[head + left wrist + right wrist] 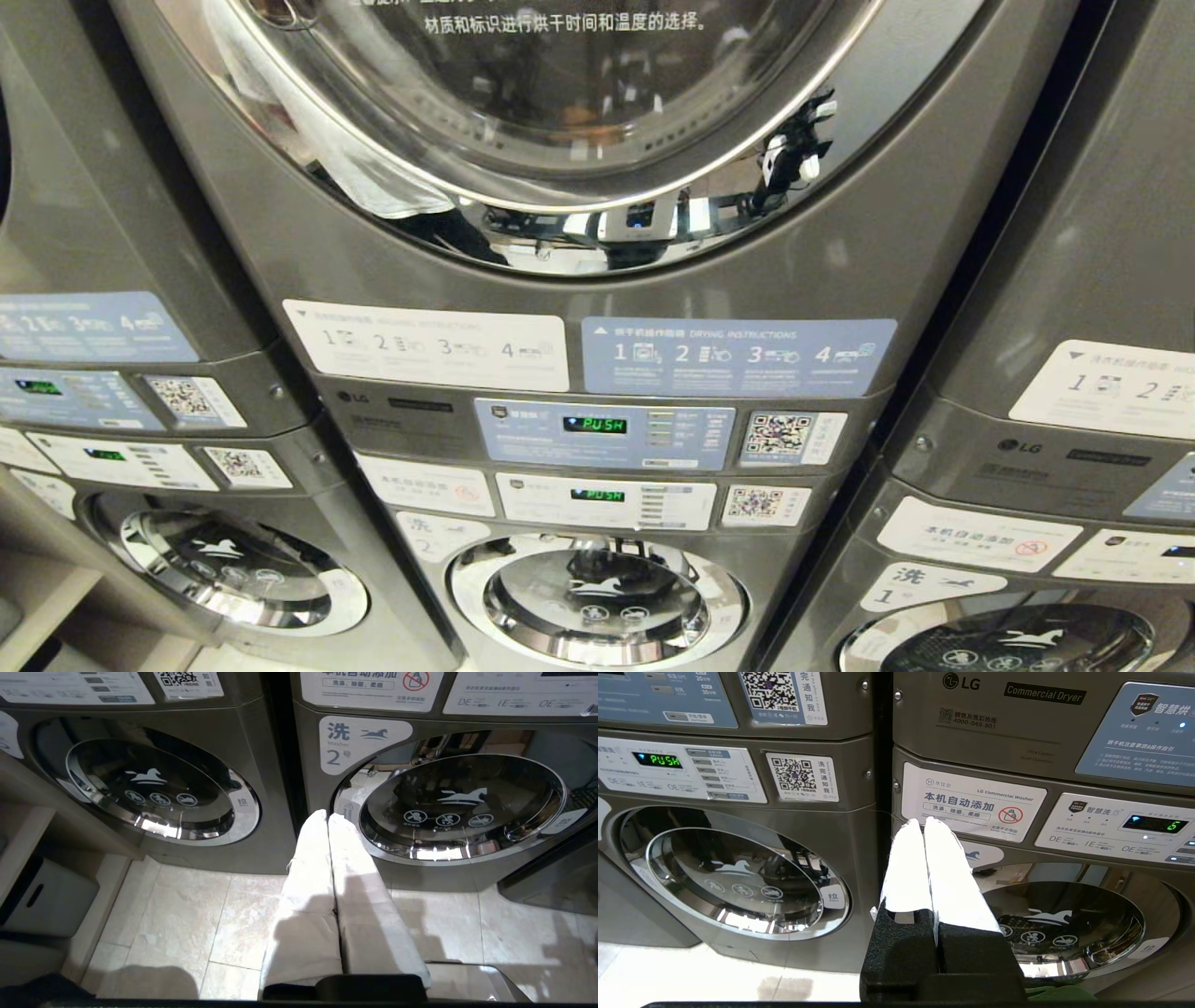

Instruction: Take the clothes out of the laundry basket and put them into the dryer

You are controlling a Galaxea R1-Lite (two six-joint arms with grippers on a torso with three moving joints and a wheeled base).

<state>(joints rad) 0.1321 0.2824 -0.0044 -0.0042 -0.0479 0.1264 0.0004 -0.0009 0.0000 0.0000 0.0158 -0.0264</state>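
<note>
I'm facing a bank of stacked grey LG laundry machines. The dryer [579, 140] fills the top of my head view, its round chrome-rimmed door shut, white Chinese lettering on the glass and something pale showing behind the glass at the left. Below it a blue sticker [738, 357] reads "DRYING INSTRUCTIONS" with steps 1 to 4; a white one beside it carries washing steps. Two green displays [596, 425] read "PUSH", with QR codes [777, 437] to their right. The washer [460, 807] underneath is labelled "洗 Washer 2", with a horse emblem on its door. From my right wrist I read "LG Commercial Dryer" [1043, 693] and "LG Commercial Washer" on the neighbouring stack, whose display shows a single digit. The floor [187, 924] is pale beige tile; a light shelf unit stands at the left. My left gripper [327, 817] points down toward the floor in front of the washers, white-wrapped fingers pressed together, empty. My right gripper [923, 823] faces the washer panels, likewise pressed together on nothing. I can't see clothes or basket in any view.
</note>
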